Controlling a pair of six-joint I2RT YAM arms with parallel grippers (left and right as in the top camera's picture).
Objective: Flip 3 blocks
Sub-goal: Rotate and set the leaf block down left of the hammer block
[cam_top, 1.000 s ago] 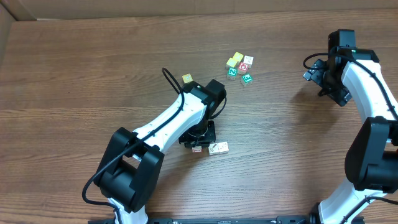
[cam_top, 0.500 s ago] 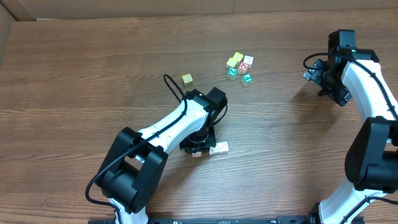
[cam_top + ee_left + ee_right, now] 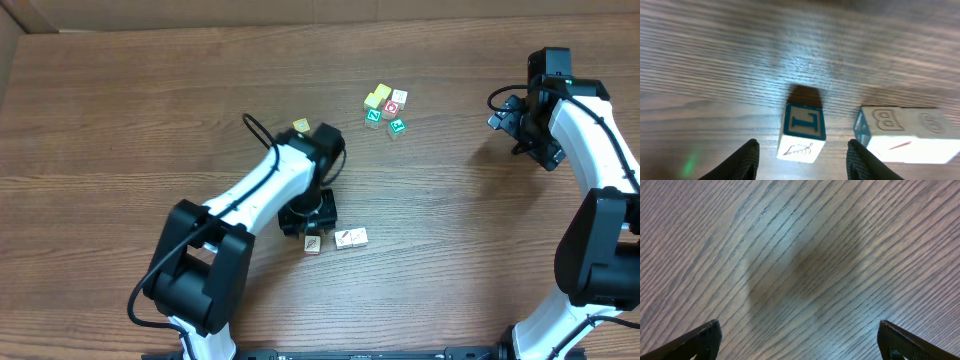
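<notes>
The single block [image 3: 801,134] now stands free on the table [image 3: 715,60], leaf drawing and blue letter showing, just beside the other two blocks [image 3: 900,135], which touch each other. The left gripper [image 3: 804,157] has let go and drawn back, its jaws open and empty. That flip looks finished; the pair probably remains. The right gripper [image 3: 800,339] hangs wide open, well apart.

Table [image 3: 120,120]: brown, streaked wood grain. Leaf block [image 3: 801,132]: cream face with a thin dark leaf drawing; teal-framed face with a teal letter. Two blocks [image 3: 900,135] just beside the leaf block: cream, pale letter B, red stroke, blue-green side. Lone cube [image 3: 301,126] beyond the leaf block: yellow. Cluster [image 3: 385,108] farther beyond: yellow, red, green, white.
</notes>
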